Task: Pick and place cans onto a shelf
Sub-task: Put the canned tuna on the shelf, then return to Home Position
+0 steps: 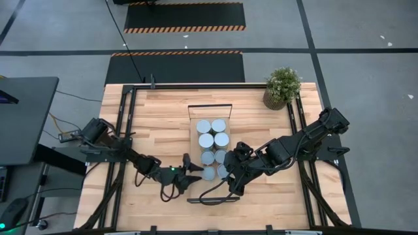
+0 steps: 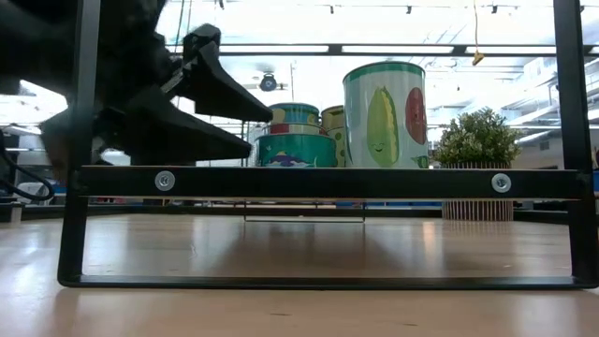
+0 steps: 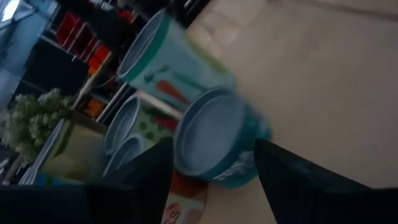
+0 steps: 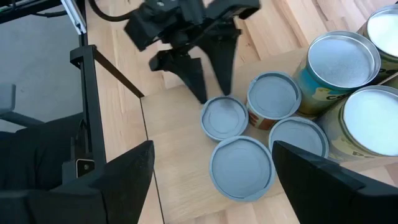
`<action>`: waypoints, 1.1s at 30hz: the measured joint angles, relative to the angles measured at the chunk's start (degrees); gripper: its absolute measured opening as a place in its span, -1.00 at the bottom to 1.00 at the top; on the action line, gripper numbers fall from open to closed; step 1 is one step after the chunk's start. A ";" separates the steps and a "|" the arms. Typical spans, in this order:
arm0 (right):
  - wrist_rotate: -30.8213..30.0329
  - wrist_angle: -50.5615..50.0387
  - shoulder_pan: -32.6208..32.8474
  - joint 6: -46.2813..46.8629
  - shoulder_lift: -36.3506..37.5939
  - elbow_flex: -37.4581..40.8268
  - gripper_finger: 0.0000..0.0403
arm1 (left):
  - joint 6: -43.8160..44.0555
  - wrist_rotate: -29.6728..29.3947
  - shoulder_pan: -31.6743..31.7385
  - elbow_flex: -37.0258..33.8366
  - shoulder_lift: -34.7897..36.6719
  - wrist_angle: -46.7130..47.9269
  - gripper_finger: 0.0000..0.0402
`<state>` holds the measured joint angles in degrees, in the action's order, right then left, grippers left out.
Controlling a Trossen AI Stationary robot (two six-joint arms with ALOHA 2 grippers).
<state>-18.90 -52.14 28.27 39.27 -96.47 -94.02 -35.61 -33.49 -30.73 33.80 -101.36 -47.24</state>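
At shelf [image 1: 194,130] near edge, left hand [image 1: 193,168] open beside cans [image 1: 208,173]

Both arms are matte black and chunky-jointed, with dark cables looping off them; the left gripper [image 1: 193,171] seems to carry a small green light beside tapered black fingers.

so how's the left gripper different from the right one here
The left gripper has its open fingers at a low can at the shelf edge, one tip either side of it; the right gripper is open too but holds off, hovering over the cans at the shelf's near end with nothing between its fingers. The left reaches in from the shelf's left side, the right from its right. Both are dark two-finger grippers, both empty.
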 joint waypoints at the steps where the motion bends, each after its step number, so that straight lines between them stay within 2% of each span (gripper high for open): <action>1: -0.02 0.00 0.00 0.00 0.00 0.00 0.65 | -0.42 0.02 -0.51 0.00 0.04 0.00 0.14; 9: -0.90 -3.86 1.26 0.88 0.00 0.43 0.65 | -0.80 0.04 -2.80 -3.00 3.84 -0.42 0.14; 17: -0.57 -5.08 1.30 1.13 0.00 5.39 0.65 | 8.84 1.08 0.02 -12.25 17.05 -5.04 0.14; 21: -0.54 -4.98 0.77 0.36 0.45 8.07 0.65 | 15.50 1.18 1.87 -13.71 23.58 -0.64 0.14; 26: -1.40 -4.78 0.50 0.57 4.68 12.66 0.65 | 22.66 2.90 4.50 -13.66 30.37 8.76 0.14; 33: -4.23 2.90 0.44 1.04 13.62 23.33 0.65 | 25.62 4.45 7.22 -13.66 38.78 15.30 0.13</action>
<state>-23.13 -49.24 28.71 40.30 -82.85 -70.69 -9.99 -29.04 -23.50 20.14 -62.58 -31.94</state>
